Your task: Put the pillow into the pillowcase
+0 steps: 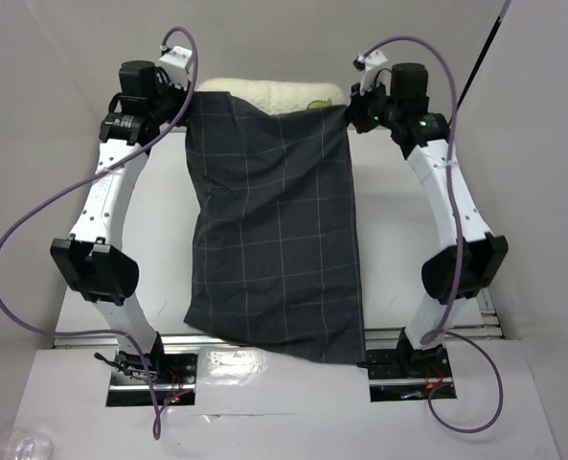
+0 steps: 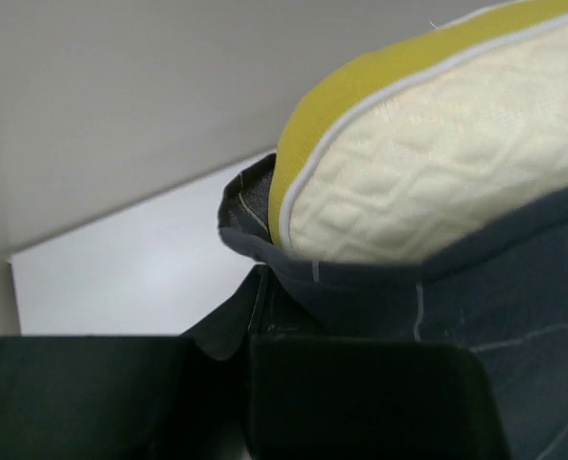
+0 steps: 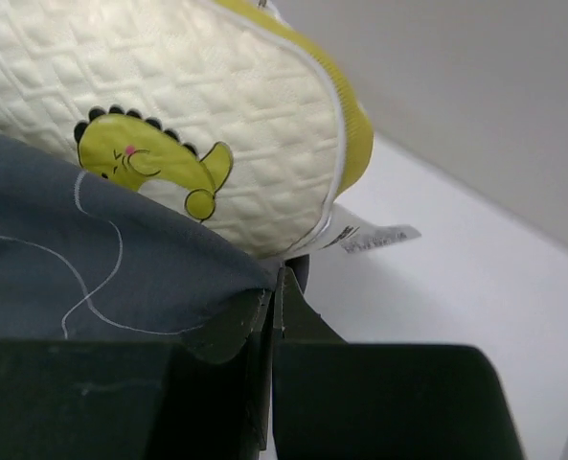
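Seen from above: pillowcase (image 1: 274, 230) spread lengthwise down the middle of the table (image 1: 164, 259), open mouth at the far end, closed end reaching past the near edge between the two arm bases. Far left corner of that mouth clenched in the left gripper (image 1: 173, 96), far right corner clenched in the right gripper (image 1: 365, 105), hem stretched between them. Pillow (image 1: 274, 93) poking out of the mouth between the two grippers, only a narrow far strip showing above the hem. Through the left wrist camera: dark fabric nipped between the closed fingers (image 2: 360, 402), pillow corner just above and to the right, yellow band (image 2: 360, 86) curving round its edge, hem of the case wrapped around its lower side. Through the right wrist camera: checked cloth trapped in the same way, quilted pillow corner directly above, green dinosaur print (image 3: 149, 163) partly tucked behind the hem, small white tag (image 3: 374, 236) sticking out from the pillow's corner just above and right of the fingertips.
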You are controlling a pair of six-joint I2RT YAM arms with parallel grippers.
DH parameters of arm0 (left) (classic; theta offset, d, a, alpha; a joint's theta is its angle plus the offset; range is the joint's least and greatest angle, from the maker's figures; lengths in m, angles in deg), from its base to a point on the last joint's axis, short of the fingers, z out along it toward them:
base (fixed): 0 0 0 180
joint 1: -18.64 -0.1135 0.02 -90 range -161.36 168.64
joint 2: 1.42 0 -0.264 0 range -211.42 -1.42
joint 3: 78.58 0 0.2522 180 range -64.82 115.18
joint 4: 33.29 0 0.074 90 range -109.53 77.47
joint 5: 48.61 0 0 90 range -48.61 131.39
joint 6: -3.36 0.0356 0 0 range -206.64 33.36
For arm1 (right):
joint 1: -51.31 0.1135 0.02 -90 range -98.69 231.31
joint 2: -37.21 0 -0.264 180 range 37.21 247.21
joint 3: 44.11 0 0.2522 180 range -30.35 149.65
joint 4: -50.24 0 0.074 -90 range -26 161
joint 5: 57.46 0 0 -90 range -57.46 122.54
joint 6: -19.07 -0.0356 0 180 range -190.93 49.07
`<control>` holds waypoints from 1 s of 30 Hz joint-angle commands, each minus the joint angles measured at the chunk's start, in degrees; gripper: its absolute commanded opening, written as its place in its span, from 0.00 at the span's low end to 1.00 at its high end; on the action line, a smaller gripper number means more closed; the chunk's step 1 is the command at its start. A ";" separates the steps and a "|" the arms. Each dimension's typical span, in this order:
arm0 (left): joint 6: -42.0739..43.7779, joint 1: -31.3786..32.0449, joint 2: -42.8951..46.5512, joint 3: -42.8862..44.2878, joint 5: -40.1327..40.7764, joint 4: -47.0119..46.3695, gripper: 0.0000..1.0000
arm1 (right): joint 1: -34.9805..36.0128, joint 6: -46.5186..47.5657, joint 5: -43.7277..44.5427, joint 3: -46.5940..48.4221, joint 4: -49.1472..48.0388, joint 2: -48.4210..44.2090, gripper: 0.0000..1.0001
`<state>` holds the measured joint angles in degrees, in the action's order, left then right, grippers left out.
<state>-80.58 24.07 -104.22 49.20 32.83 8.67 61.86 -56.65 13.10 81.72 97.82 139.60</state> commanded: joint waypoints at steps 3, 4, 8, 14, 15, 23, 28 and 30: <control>0.17 0.02 3.75 10.86 2.05 -5.18 0.00 | -0.44 -3.03 -0.52 3.06 -16.06 -8.69 0.00; -0.43 0.02 3.75 12.01 2.05 -5.18 0.00 | -0.44 -3.73 -0.51 3.59 -17.29 -9.22 0.00; -1.76 0.02 7.96 12.02 3.10 -9.22 0.00 | -0.44 -3.74 -0.51 -0.08 -22.21 -14.48 0.00; 1.92 4.92 11.83 5.45 3.72 -7.47 0.00 | -0.44 -1.63 0.90 -6.48 -19.07 -15.82 0.00; 3.41 6.42 11.84 4.03 6.07 -6.25 0.00 | -0.44 -1.63 0.90 -7.56 -19.06 -15.82 0.00; 6.78 8.10 15.26 6.43 13.05 -15.46 0.00 | -0.44 -5.75 1.78 -0.86 -25.38 -17.38 0.00; 0.71 11.09 14.13 -1.52 10.05 -3.88 0.00 | -0.44 -3.55 1.94 -7.58 -20.30 -16.09 0.00; -2.28 9.53 14.12 -0.12 10.32 -5.17 0.00 | -1.22 -5.66 1.95 -4.25 -23.16 -16.08 0.00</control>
<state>-78.02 34.19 -89.58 48.67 44.13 3.38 61.36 -60.34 14.78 74.62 79.79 123.60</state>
